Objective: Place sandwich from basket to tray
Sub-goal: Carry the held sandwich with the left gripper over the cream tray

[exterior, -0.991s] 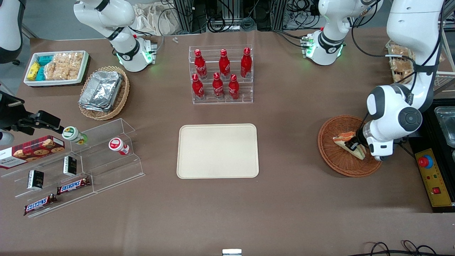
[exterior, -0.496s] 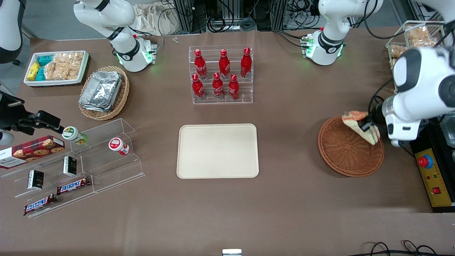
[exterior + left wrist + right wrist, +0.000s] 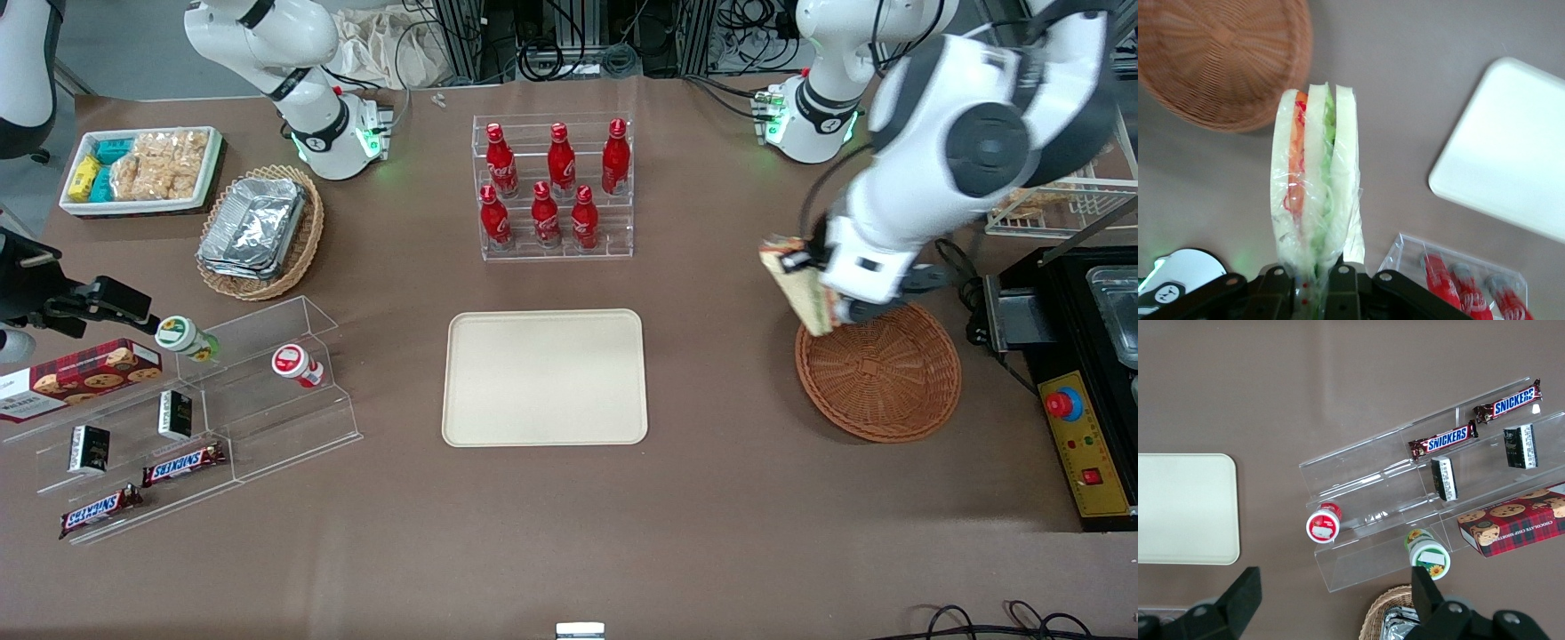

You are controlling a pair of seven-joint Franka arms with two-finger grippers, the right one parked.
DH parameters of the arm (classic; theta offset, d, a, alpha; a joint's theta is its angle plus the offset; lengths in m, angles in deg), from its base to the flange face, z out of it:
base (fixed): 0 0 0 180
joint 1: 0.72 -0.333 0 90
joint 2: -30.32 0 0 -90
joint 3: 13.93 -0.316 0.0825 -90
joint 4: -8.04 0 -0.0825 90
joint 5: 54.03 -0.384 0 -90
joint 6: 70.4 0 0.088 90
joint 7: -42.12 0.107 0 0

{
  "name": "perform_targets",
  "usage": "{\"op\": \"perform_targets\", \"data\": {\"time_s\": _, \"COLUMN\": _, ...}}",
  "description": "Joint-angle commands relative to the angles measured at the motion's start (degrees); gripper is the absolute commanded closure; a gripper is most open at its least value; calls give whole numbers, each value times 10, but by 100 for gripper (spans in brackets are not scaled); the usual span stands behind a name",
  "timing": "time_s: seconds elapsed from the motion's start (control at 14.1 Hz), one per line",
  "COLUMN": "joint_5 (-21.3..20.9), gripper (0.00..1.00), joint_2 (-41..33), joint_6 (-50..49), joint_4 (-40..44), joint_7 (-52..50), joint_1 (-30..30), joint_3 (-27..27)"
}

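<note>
Above the basket point(image 3: 880, 373) rim, the claw point(image 3: 1317, 280) clamps the sandwich point(image 3: 1313, 180) (wrapped, upright).

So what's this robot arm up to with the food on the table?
The working arm's gripper is shut on a wrapped sandwich and holds it in the air above the edge of a round wicker basket, which now has nothing in it. The beige tray, nearer the table's middle, has nothing on it yet; that is where the sandwich should go.
</note>
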Motion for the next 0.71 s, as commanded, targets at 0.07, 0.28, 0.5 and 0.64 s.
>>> {"op": "perform_targets", "data": {"time_s": 0.07, "joint_5": 1, "gripper": 100, "joint_2": 50, "joint_6": 47, "joint_4": 23, "joint_7": 14, "joint_1": 24, "joint_3": 58}}
{"op": "perform_targets", "data": {"time_s": 0.28, "joint_5": -4, "gripper": 100, "joint_2": 105, "joint_6": 60, "joint_4": 70, "joint_7": 105, "joint_1": 66, "joint_3": 59}}
{"op": "perform_targets", "data": {"time_s": 0.5, "joint_5": -41, "gripper": 100, "joint_2": 167, "joint_6": 73, "joint_4": 101, "joint_7": 124, "joint_1": 82, "joint_3": 59}}
{"op": "perform_targets", "data": {"time_s": 0.64, "joint_5": -79, "gripper": 100, "joint_2": 198, "joint_6": 94, "joint_4": 110, "joint_7": 118, "joint_1": 110, "joint_3": 58}}
